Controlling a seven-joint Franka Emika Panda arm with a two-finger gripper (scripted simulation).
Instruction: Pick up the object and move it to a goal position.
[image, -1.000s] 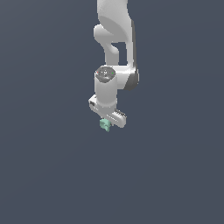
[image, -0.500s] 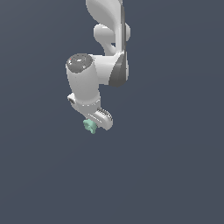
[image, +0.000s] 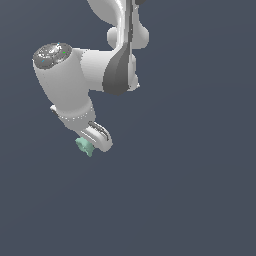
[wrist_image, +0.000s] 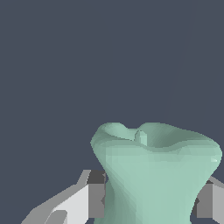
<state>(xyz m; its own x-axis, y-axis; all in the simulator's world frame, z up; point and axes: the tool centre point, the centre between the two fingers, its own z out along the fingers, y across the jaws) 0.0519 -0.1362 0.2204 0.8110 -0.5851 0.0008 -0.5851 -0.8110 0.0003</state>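
Gripper (image: 91, 145) clamped on the object (image: 84, 146) at its narrow waist, pads (wrist_image: 96, 200) either side; obj hangs just below the arm's wrist, probably mid-carry w/ no goal marker visible

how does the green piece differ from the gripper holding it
Colour: the piece is pale mint green; the gripper is white with grey pads.
Size: the piece is far smaller than the gripper.
Shape: in the wrist view the piece is lumpy and waisted; the fingers are flat and blocky.
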